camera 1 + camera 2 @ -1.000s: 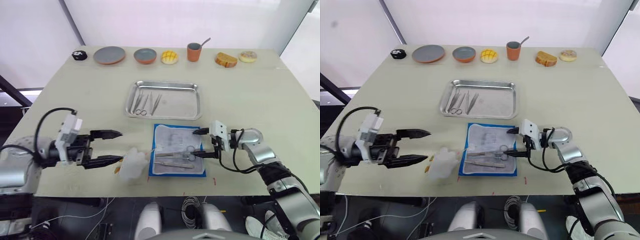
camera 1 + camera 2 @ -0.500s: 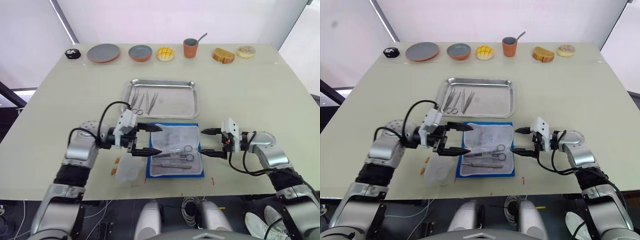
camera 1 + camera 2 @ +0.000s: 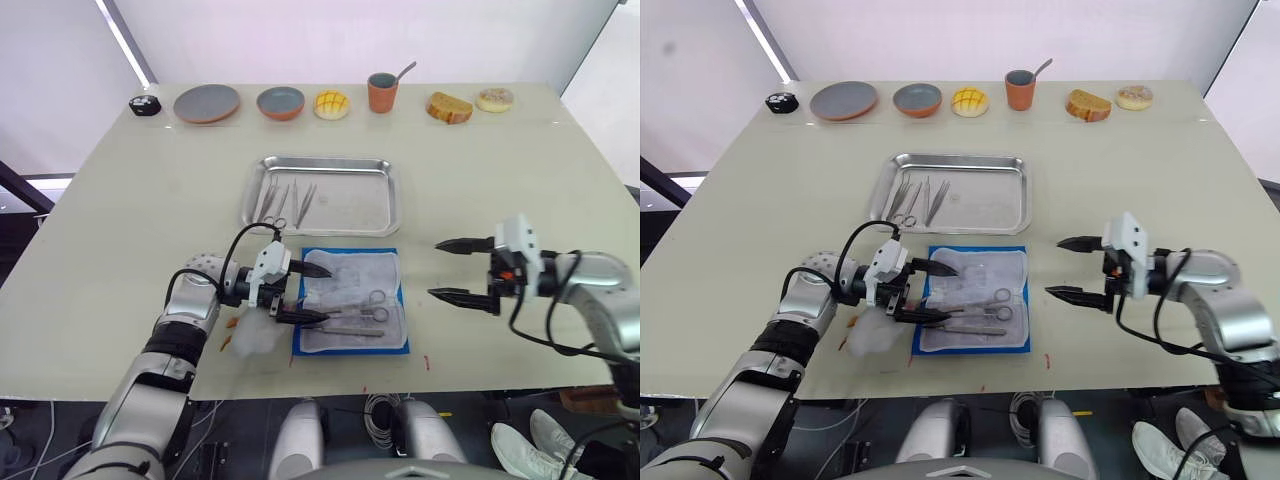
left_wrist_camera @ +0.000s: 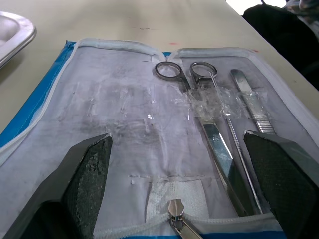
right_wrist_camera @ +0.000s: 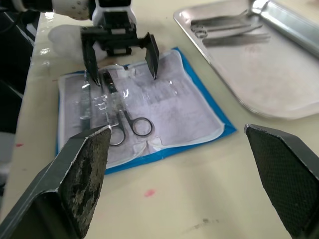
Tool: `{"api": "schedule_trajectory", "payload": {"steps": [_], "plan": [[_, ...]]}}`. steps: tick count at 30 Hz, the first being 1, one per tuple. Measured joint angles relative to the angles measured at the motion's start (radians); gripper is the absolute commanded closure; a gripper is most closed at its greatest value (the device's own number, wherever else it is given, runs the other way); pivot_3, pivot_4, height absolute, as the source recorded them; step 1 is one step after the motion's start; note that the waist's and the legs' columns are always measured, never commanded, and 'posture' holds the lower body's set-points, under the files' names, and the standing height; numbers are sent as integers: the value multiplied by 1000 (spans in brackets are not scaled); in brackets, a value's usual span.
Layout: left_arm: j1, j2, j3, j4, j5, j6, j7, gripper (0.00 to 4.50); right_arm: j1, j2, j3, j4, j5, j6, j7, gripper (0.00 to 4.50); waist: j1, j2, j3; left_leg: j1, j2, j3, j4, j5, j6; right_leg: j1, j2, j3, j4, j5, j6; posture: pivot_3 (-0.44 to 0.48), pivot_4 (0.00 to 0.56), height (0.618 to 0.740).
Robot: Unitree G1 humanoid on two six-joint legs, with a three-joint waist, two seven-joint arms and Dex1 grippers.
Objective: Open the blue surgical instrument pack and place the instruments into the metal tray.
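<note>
Right hand point(image 3: 452, 269) withdrawn, apart | left hand point(image 3: 312, 293) apart, seemingly over pack point(image 3: 392, 344) edge

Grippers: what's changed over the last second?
The left gripper swung in from the table's left side and now sits open over the opened blue pack. The right gripper drew back from the pack's right edge, open. Instruments and metal tray unchanged.
</note>
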Motion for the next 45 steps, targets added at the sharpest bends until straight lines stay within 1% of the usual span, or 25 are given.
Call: {"api": "schedule_trajectory", "payload": {"steps": [6, 9, 16, 19, 22, 24, 26, 29, 31, 34, 35, 36, 38, 40, 41, 42, 43, 44, 45], "plan": [[-3, 18, -38, 16, -35, -44, 0, 59, 31, -148, -143, -149, 141, 127, 5, 0, -3, 0, 0, 0, 0, -1, 0, 0, 0, 0, 0, 0, 0, 0, 0, 0, 150, 740], [-2, 33, -61, 16, -65, -45, -1, 59, 32, -194, -171, -203, 203, 177, 5, 0, -4, 0, 0, 0, 0, -1, 0, 0, 0, 0, 0, -1, 0, 0, 0, 0, 150, 740], [-8, 70, -96, 23, -89, -59, -1, 59, -8, -225, -168, -236, 249, 229, -27, 0, -3, 0, 0, 0, 0, -1, 0, 0, 0, 0, 0, -1, 0, 0, 0, 0, 150, 740], [-12, 71, -104, 30, -94, -70, -1, 59, -57, -227, -137, -258, 249, 257, -82, 0, -3, 0, 0, 0, 0, -1, 0, 0, 0, 0, 0, -1, 0, 0, 0, 0, 150, 740], [-12, 71, -109, 29, -97, -74, -1, 59, -97, -235, -132, -285, 278, 294, -112, 0, -2, 0, 0, 0, 0, -1, 0, 0, 0, 0, 0, -1, 0, 0, 0, 0, 150, 740], [-12, 71, -110, 29, -97, -75, -2, 59, -115, -256, -133, -292, 309, 318, -115, 0, -1, 0, 0, -1, 0, -1, 0, 0, 0, 0, 0, -1, 0, 0, 0, 0, 150, 740], [-13, 70, -111, 32, -97, -81, -2, 59, -153, -304, -157, -294, 360, 352, -106, 0, -2, 0, 1, -1, 0, -2, 0, 0, 0, 0, 0, -1, 0, 0, 0, 0, 150, 740], [-13, 68, -111, 39, -97, -89, -2, 59, -168, -332, -166, -298, 361, 355, -112, 0, -2, 0, 0, 0, 0, -1, 0, 0, 0, 0, 0, -1, 0, 0, 0, 0, 150, 740], [-13, 67, -111, 40, -96, -90, -2, 59, -185, -330, -145, -300, 351, 356, -141, 0, -4, 0, 0, 0, 0, -1, 0, 0, 0, 0, 0, -1, 1, 0, 0, 0, 150, 740], [-12, 64, -110, 42, -96, -92, -2, 59, -224, -294, -56, -320, 325, 373, -197, 0, -4, 0, 0, 0, 0, -1, 1, 0, 0, 0, 0, -1, 1, 0, 0, 0, 150, 740], [-12, 63, -110, 42, -95, -95, -2, 59, -254, -267, 22, -333, 287, 377, -230, 0, -5, 1, 0, 0, 0, -1, 1, 0, 0, 0, 0, -1, 1, 0, 0, 0, 150, 740], [-13, 60, -110, 42, -94, -96, -2, 59, -265, -254, 61, -339, 264, 380, -247, 0, -4, 1, 0, 0, 0, -1, 1, 0, 0, 0, 0, -1, 1, 0, 0, 0, 150, 740], [-12, 58, -109, 43, -93, -99, -3, 59, -325, -200, 189, -338, 185, 393, -286, 0, -5, 1, 0, 0, 0, -1, 1, 0, 0, -1, 0, 0, 1, 0, 0, 0, 150, 740], [-12, 54, -108, 43, -92, -102, -3, 0, -357, -144, 287, -326, 137, 399, -298, 594, -4, 1, 0, -1, 0, -1, 1, 0, 0, -1, 0, -1, 1, 0, 0, 0, 150, 740], [-12, 51, -108, 42, -91, -104, -3, 0, -361, -112, 326, -316, 125, 404, -302, 647, -4, 1, 0, -1, 0, -1, 2, 0, 0, -1, 0, -1, 1, 0, 0, 0, 150, 740], [-10, 49, -108, 41, -91, -107, -3, 0, -367, -78, 376, -300, 100, 409, -305, 1311, -2, 1, 0, -2, 0, -1, 2, 0, 0, -1, 0, -1, 1, 0, 0, 0, 150, 740], [-10, 48, -108, 40, -91, -108, -3, 0, -367, -71, 396, -293, 85, 408, -305, 1569, -1, 1, 0, -3, 0, -1, 3, 0, 0, -1, 0, -1, 1, 0, 0, 0, 150, 740], [-9, 48, -107, 39, -91, -108, -3, 0, -367, -66, 417, -284, 67, 401, -304, 1569, -1, 1, 0, -3, 0, -1, 3, 0, 0, -1, 0, -1, 1, 0, 0, 0, 150, 740], [-6, 48, -105, 39, -88, -109, -3, 0, -368, -41, 474, -249, 15, 389, -302, 1569, -2, 1, 0, -3, 0, -1, 4, 0, 0, -1, 0, -1, 1, 0, 0, 0, 150, 740]]}}
